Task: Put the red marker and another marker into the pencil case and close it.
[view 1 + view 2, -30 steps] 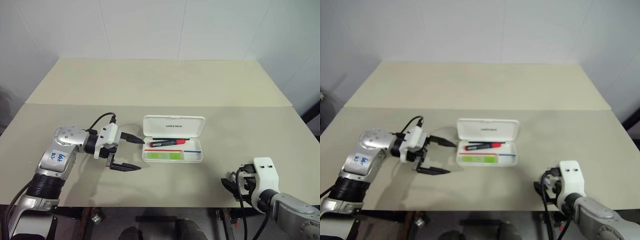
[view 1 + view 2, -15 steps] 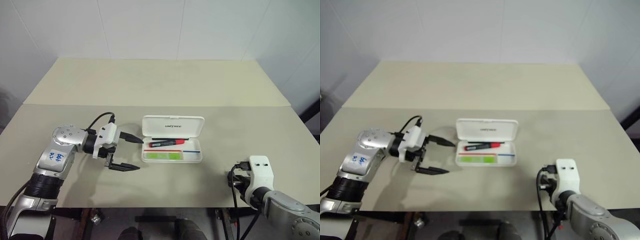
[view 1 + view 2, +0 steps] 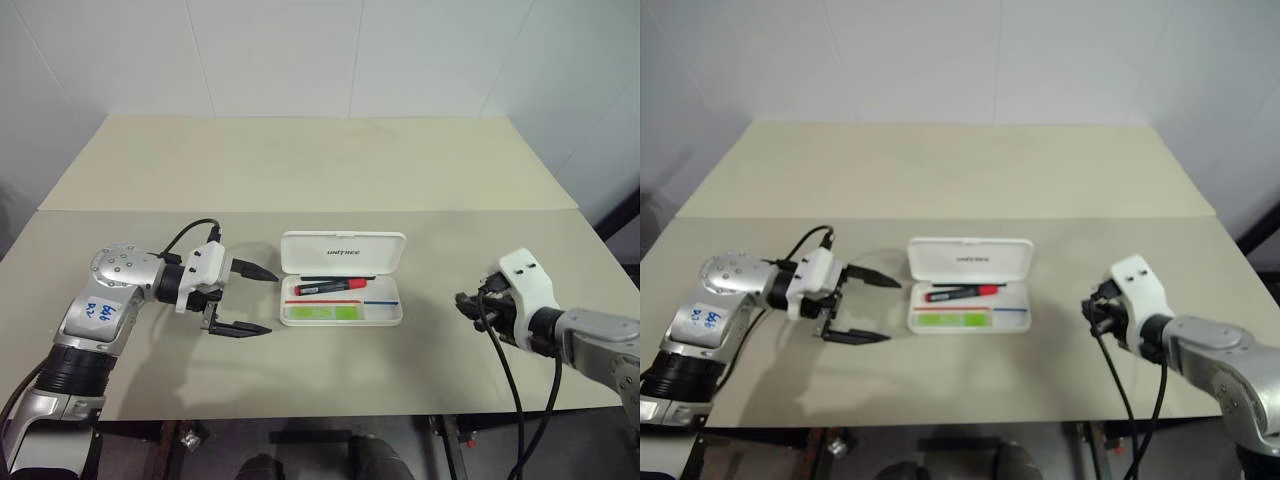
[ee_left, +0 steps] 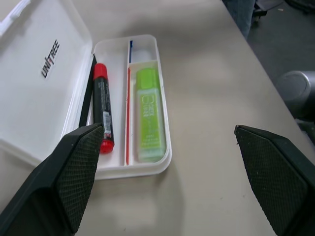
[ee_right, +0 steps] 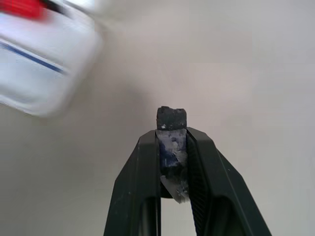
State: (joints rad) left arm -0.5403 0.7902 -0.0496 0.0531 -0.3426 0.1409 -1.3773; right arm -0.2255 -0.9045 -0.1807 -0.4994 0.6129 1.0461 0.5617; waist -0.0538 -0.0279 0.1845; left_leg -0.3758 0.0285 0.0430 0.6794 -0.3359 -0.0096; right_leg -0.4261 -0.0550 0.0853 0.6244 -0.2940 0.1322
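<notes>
Pencil case (image 3: pixel 343 291) lies open on the desk (image 3: pixel 300 180), long axis crosswise, both markers inside, just right of my wide-spread left end effector (image 3: pixel 255 298); my right end effector (image 3: pixel 463 301), farther off, pinches a small dark object (image 5: pixel 171 118).

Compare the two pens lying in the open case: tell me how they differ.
The red marker is slim, with a black barrel and red cap; the green highlighter is chunkier and translucent light green. The marker lies in the compartment nearer the lid, the highlighter in the one nearer the front wall. Both lie flat, lengthwise in the pencil case.
</notes>
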